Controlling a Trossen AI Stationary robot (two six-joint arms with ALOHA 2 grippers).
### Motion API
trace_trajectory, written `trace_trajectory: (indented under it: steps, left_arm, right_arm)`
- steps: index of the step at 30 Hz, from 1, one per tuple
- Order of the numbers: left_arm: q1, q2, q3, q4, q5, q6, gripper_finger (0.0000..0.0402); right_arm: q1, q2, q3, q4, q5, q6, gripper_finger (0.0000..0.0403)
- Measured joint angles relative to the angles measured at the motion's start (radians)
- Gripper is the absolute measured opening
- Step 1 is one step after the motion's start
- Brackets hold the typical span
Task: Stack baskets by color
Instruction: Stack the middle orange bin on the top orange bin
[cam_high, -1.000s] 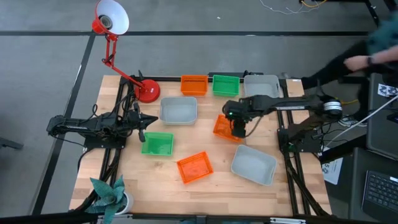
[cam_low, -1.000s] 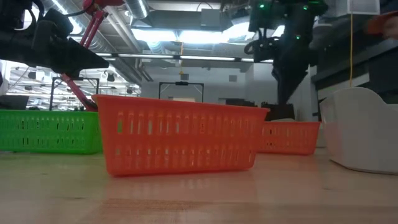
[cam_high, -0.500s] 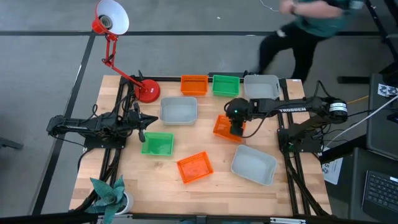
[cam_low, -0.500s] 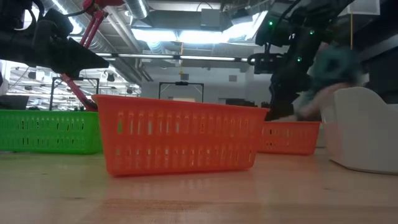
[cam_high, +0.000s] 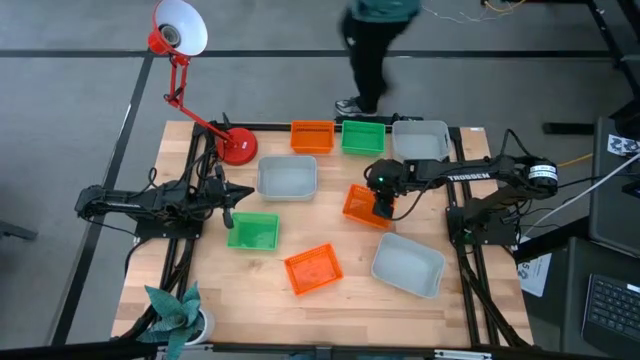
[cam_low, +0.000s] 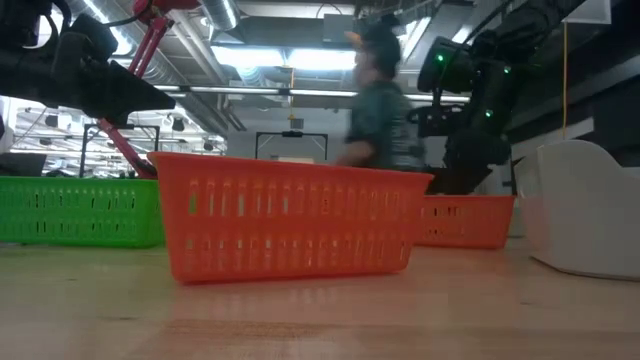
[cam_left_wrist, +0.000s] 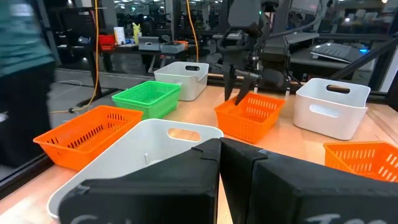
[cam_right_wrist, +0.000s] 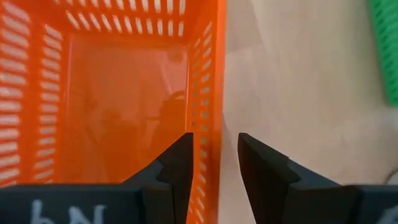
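Baskets are spread all over the counter (cam_high: 200, 290), none stacked so far. Using the red lamp base (cam_high: 238, 148) as my landmark: an orange basket (cam_high: 312, 136), a green one (cam_high: 362, 136) and a grey-white one (cam_high: 420, 138) sit in a row off to its right along the far edge. Another grey-white basket (cam_high: 287, 178) is just right of the base and a bit nearer. A second green basket (cam_high: 252, 231) sits nearer than the base, with another orange one (cam_high: 313, 269) nearer still, and the third grey-white basket (cam_high: 408, 264) is far right and near.

The tilted orange basket (cam_high: 360, 205) well right of the base is where the action is: the right claw (cam_high: 382, 208) is open, its fingers (cam_right_wrist: 177, 163) straddling that basket's wall, one inside and one outside.

The left claw (cam_high: 228, 195) waits just nearer than the lamp base; its fingers look pressed together. A person (cam_high: 372, 45) is walking past beyond the counter.
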Motion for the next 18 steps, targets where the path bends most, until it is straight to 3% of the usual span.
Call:
trace_trajectory:
  steps: [6, 11, 18]
  left_arm:
    - [0.0, 0.0, 0.0, 0.0, 0.0, 0.0, 0.0]
    - [0.0, 0.0, 0.0, 0.0, 0.0, 0.0, 0.0]
    - [0.0, 0.0, 0.0, 0.0, 0.0, 0.001, 0.0]
  right_arm:
    - [0.0, 0.004, -0.026, 0.061, -0.013, 0.077, 0.011]
    - [0.0, 0.004, -0.019, 0.162, -0.034, 0.057, 0.0016]
    - [-0.016, 0.004, 0.268, 0.187, 0.086, -0.185, 0.0006]
